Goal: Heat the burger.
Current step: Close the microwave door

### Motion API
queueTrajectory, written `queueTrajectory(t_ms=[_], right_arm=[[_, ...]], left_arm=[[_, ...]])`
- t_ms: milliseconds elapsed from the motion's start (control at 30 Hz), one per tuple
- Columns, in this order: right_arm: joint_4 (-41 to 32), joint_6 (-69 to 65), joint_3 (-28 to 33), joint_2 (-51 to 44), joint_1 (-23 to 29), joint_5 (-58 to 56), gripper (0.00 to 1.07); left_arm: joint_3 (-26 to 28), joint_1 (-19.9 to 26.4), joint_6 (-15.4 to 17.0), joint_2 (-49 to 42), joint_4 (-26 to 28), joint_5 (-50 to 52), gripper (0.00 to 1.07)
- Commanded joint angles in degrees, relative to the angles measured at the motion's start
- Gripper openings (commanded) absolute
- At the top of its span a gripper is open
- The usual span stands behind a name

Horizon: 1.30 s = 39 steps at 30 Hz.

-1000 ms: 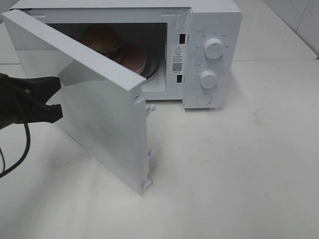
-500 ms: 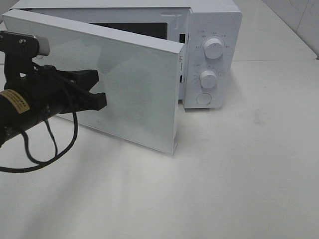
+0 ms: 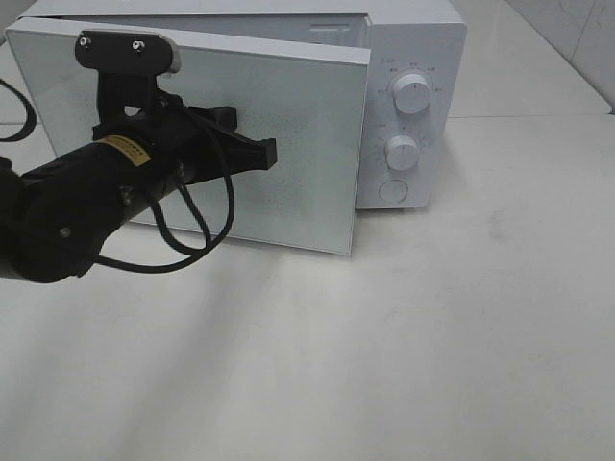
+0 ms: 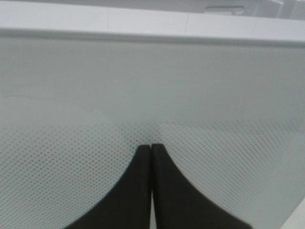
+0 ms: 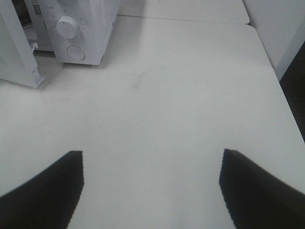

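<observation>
The left gripper (image 3: 261, 152) sits in the centre-left of the exterior high view, clenched with nothing between its jaws; the left wrist view shows the two dark fingertips (image 4: 143, 160) pressed flat together, their point against the dotted panel of the microwave door (image 3: 307, 106); closed like this they likely serve as one stiff blunt pusher rather than a grasper, which suits a wide flat panel that offers nothing to pinch; the contact lies near the middle of the door, away from the hinge side at the left of the frame, where a push would swing it easily; the door looks almost home but not quite, since the right wrist view shows its free edge (image 5: 29, 71) standing a little proud of the microwave (image 3: 413, 38), so it seems not yet latched; the burger is nowhere in sight, and if it is in the oven the door hides it; the two knobs (image 3: 412, 93) and the round button (image 3: 392, 190) on the right panel are clear of both arms, presumably awaiting the heating step; the right gripper (image 5: 151, 191) hangs released and empty above the bare table (image 3: 452, 336), well apart from the oven
</observation>
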<state>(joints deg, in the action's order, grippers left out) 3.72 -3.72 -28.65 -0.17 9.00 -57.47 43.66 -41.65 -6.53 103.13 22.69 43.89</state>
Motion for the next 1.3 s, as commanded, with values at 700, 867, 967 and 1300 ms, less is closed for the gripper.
queueTrajectory(t_ms=[700,867,967,1300], right_arm=[[0.2,-0.2,0.1,-1.9,-0.3,0.6,0.76],[0.2,-0.2,0.1,-1.9,-0.3,0.6,0.76],[0.2,-0.2,0.1,-1.9,-0.3,0.6,0.76],[0.2,-0.2,0.1,-1.9,-0.3,0.6,0.76]], left_arm=[[14.8,-0.6,-1.0,7.6,6.0,-5.2,0.00],[17.5,-0.6,-1.0,8.8,6.0,-7.1,0.00],[19.0,-0.6,-1.0,9.6,6.0,-7.2,0.00],[22.3,-0.5,-5.7,11.3,9.2,-7.3,0.00]])
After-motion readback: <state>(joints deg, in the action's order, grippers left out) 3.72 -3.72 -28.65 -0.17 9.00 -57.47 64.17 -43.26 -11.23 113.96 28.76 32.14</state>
